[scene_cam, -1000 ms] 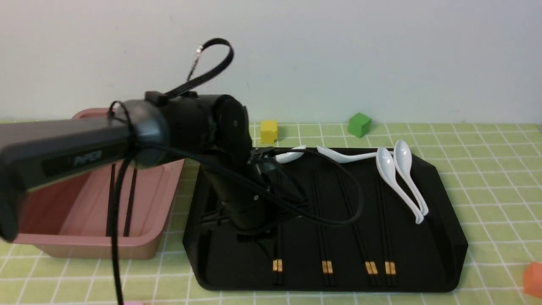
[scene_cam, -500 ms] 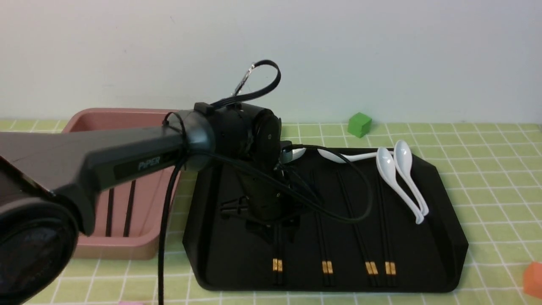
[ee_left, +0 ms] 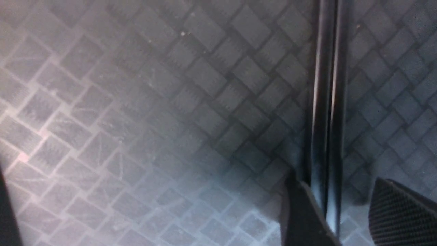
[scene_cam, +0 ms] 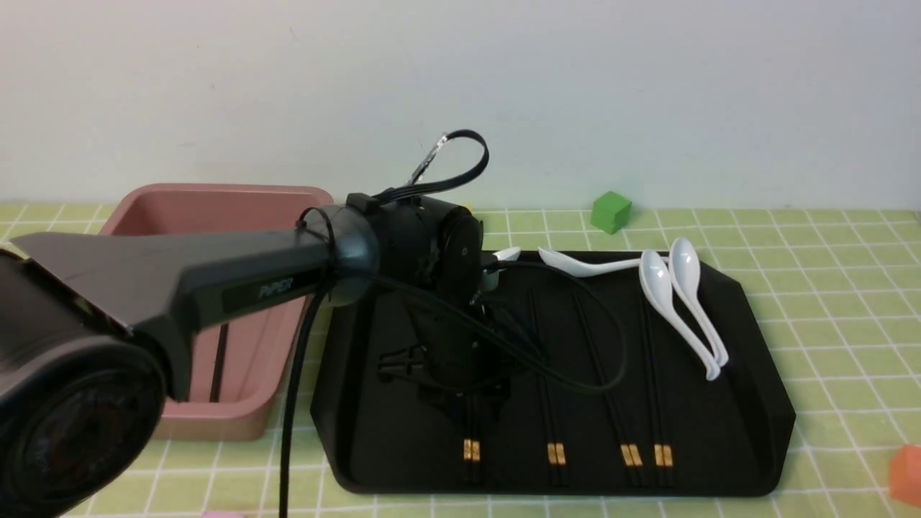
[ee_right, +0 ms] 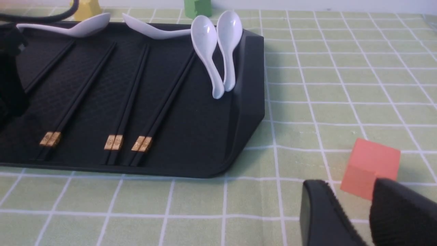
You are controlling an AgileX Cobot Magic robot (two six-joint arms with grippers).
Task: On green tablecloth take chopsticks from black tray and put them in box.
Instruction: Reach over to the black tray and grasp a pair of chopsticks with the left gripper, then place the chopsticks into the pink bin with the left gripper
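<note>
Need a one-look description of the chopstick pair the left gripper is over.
Start at the black tray on the green tablecloth. Four pairs of black chopsticks lie on it, gold bands toward the robot. Yours is the leftmost pair, nearest the pink box, straddled by the open left gripper.

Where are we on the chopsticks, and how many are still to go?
Done: one chopstick shows in the box; the left arm hides much of its inside. In hand: nothing gripped; the left gripper is open astride the leftmost pair on the black tray. Left: that pair and three other pairs.
</note>
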